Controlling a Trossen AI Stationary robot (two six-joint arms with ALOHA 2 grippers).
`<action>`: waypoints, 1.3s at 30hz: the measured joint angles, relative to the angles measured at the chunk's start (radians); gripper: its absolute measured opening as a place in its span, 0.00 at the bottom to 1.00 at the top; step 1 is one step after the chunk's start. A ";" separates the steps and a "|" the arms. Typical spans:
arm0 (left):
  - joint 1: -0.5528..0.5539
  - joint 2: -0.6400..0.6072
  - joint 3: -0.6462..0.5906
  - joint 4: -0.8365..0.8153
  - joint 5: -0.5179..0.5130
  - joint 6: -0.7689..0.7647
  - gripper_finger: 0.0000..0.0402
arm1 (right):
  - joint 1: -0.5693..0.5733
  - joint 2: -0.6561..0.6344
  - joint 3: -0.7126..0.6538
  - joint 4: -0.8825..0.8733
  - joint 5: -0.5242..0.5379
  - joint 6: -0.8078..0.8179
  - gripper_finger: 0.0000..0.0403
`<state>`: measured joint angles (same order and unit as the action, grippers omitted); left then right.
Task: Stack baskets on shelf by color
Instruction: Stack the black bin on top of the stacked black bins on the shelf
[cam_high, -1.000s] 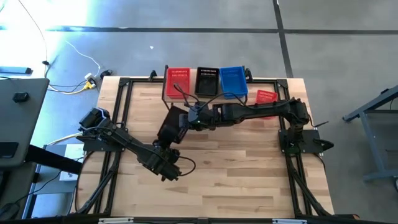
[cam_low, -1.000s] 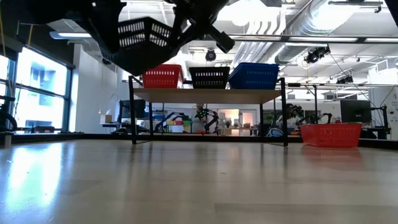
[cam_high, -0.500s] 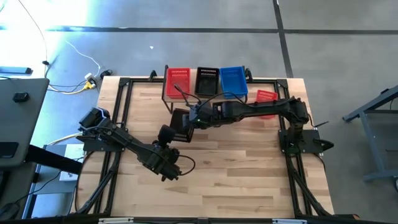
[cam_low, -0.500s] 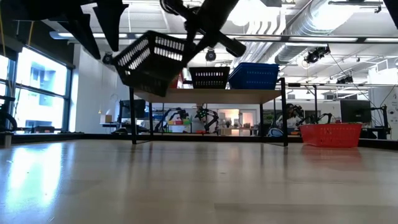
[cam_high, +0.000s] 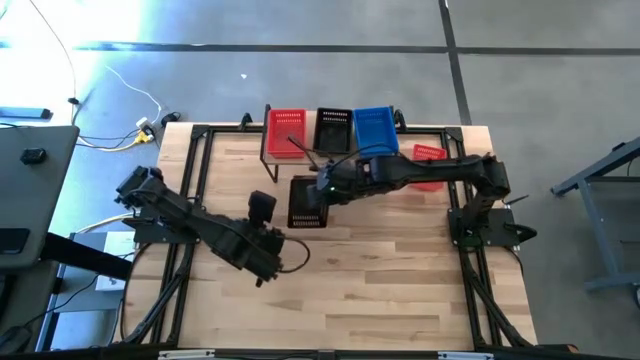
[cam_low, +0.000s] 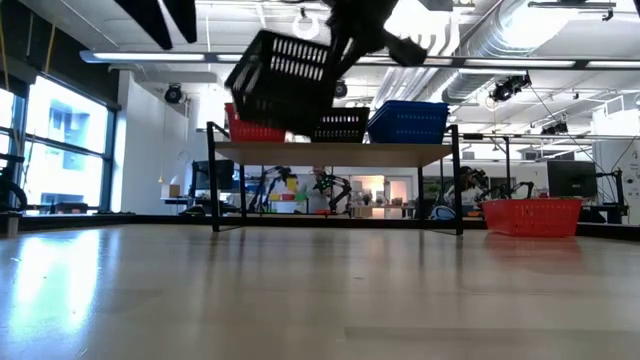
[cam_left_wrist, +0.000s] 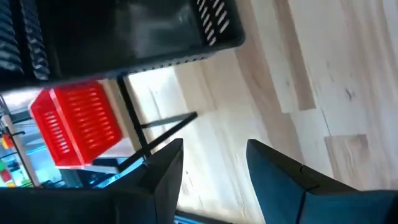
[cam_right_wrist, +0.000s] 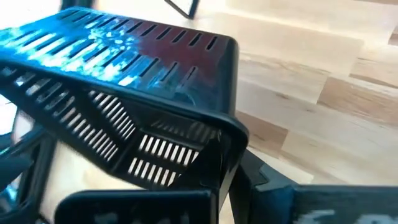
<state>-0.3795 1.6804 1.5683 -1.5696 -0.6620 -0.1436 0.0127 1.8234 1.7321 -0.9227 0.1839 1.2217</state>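
The shelf (cam_high: 330, 150) stands at the table's far edge with a red basket (cam_high: 288, 130), a black basket (cam_high: 333, 128) and a blue basket (cam_high: 374, 130) on its top. Another red basket (cam_high: 428, 155) rests by its base on the table to the shelf's right. A second black basket (cam_high: 307, 203) hangs tilted in the air near the shelf's front, with my right gripper (cam_high: 326, 186) shut on it. My left gripper (cam_left_wrist: 211, 163) is open just left of that basket, touching nothing. My right gripper pinches a wall of the black basket at its rim (cam_right_wrist: 219, 148), near a corner, between its two fingers. It points steeply down, coming from the table's right. The basket (cam_low: 285, 78) is lifted clear of the table and tilted, about as high as the shelf top.
The shelf's thin black legs (cam_low: 213, 190) stand on the wooden table. Bare tabletop (cam_high: 380, 270) stretches across the near half. A black frame (cam_high: 195, 200) runs along the table's sides.
My left gripper has opened, let go of the black basket and risen a little. My right gripper has kept its hold and carried the basket to the right, toward the shelf; the basket has turned about and still hangs tilted.
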 joint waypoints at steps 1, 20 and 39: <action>0.007 -0.010 0.004 -0.001 -0.002 0.000 0.41 | -0.002 -0.013 0.000 -0.004 -0.001 0.000 0.00; 0.187 -0.166 0.007 -0.001 -0.003 0.069 0.41 | -0.262 -0.288 0.000 -0.007 -0.165 -0.139 0.00; 0.346 -0.171 0.007 0.003 0.000 0.112 0.41 | -0.668 -0.307 0.000 0.160 -0.536 -0.367 0.00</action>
<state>-0.0333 1.5097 1.5749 -1.5661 -0.6617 -0.0318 -0.6555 1.5166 1.7321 -0.7624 -0.3523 0.8547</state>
